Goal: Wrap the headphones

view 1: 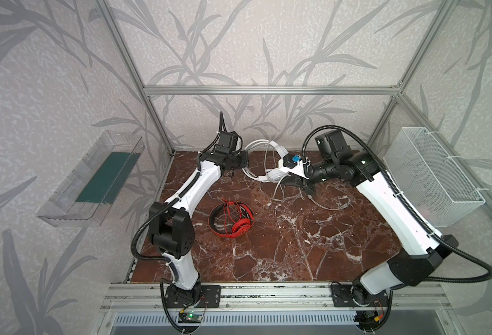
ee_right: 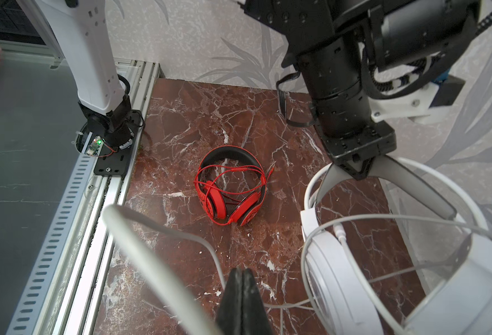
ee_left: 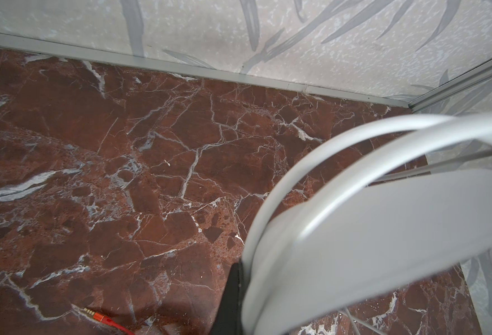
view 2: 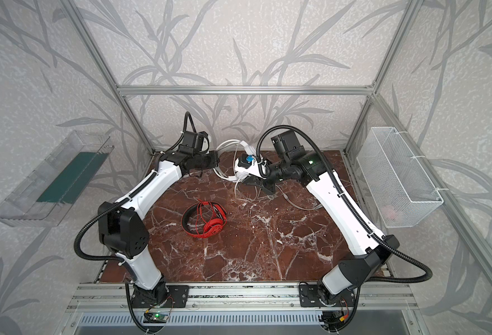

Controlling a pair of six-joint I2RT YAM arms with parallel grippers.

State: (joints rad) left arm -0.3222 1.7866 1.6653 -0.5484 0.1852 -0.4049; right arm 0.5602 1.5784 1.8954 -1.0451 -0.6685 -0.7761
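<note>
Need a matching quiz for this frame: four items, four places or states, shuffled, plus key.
1. red headphones with black inner band
2. white over-ear headphones
3. white wire-mesh basket
4. clear plastic bin

A. mounted on the right side wall
B. headband clamped in the left gripper
C. mounted on the left side wall
D. lying on the red-brown marble table

Pairs: 1-D, 2-B, 3-A, 4-C
</note>
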